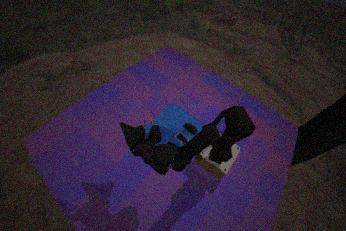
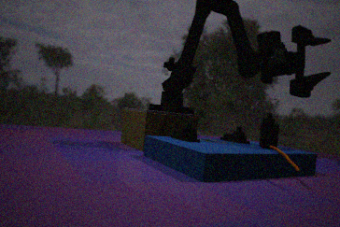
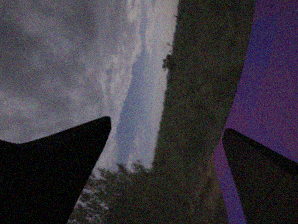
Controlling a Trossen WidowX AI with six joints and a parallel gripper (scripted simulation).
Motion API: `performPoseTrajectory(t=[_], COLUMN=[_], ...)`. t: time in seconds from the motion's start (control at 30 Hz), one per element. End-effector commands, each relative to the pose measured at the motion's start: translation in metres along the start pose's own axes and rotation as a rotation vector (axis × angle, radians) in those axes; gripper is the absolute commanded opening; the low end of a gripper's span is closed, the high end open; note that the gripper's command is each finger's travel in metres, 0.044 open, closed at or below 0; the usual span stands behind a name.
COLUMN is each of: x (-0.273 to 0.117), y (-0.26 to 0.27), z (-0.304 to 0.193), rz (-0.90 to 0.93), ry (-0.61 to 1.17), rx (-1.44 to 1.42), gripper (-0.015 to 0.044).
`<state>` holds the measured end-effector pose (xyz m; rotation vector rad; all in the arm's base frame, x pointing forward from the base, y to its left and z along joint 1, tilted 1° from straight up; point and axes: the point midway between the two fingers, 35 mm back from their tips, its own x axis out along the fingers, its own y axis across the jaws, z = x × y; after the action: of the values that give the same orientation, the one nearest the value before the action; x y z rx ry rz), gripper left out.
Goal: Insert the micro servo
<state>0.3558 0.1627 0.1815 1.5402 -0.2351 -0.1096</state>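
Two fingers (image 2: 312, 60) we see spread wide on nothing, high above the blue deck (image 2: 224, 158), where the micro servo (image 2: 269, 132) stands, its orange cable (image 2: 285, 157) trailing off.

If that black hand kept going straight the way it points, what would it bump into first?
Probably nothing nearby. The hand is open, empty, and points level, high above the blue deck and the servo. Ahead, only open air and distant background show; depth there is hard to judge.
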Motion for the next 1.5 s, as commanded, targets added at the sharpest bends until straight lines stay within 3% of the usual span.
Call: performPoseTrajectory(t=[0.0, 0.77, 1.47], x=[0.000, 0.035, 0.061], y=[0.000, -0.026, -0.057], z=[0.000, -0.003, 0.008], rz=[-0.001, -0.128, -0.251], ry=[0.000, 0.094, 0.296], rx=[-0.005, -0.726, -1.415], gripper=[0.0426, 0.0440, 0.0440])
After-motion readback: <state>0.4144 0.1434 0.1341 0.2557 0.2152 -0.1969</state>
